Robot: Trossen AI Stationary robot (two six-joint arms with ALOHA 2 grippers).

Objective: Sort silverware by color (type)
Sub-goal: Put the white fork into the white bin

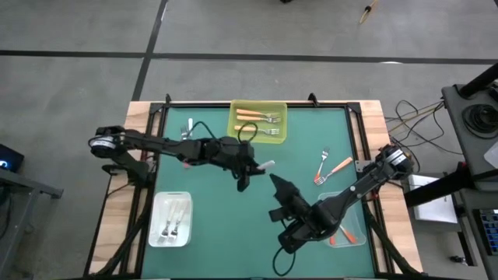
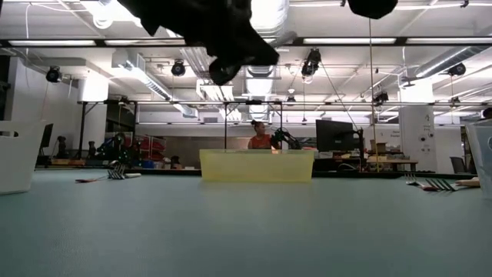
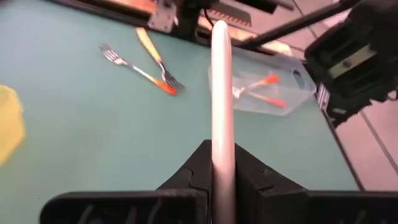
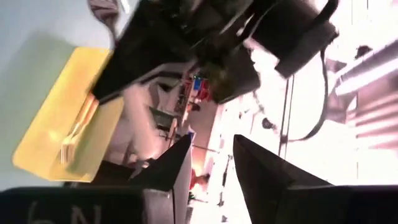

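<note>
My left gripper (image 1: pixel 255 165) hangs over the middle of the green table, shut on a white-handled fork (image 3: pixel 221 93) whose white handle sticks out ahead of the fingers. My right gripper (image 1: pixel 276 185) stands just to its near right, also in the air, open with nothing between its fingers (image 4: pixel 211 155). Light-orange forks (image 1: pixel 257 118) lie in the yellow tray (image 1: pixel 280 109) at the far middle. White forks (image 1: pixel 171 225) lie in the white tray (image 1: pixel 156 204) at the near left. Red-orange forks (image 3: pixel 264 90) lie in the clear tray (image 3: pixel 298 74) at the near right. My left gripper pinches the white handle (image 3: pixel 221 163) between its two fingers, which lie along it. The handle runs straight forward past the fingertips, its rounded free end (image 3: pixel 219 28) pointing toward the table's right side. The fork is lifted clear of the table; its tines are hidden.
Two loose forks (image 1: pixel 331 167), one light orange and one red-orange, lie on the table right of centre. Another fork (image 1: pixel 187 128) lies at the far left. A black cable (image 1: pixel 204 128) loops beside the left arm. Green table shows bare along the near middle.
</note>
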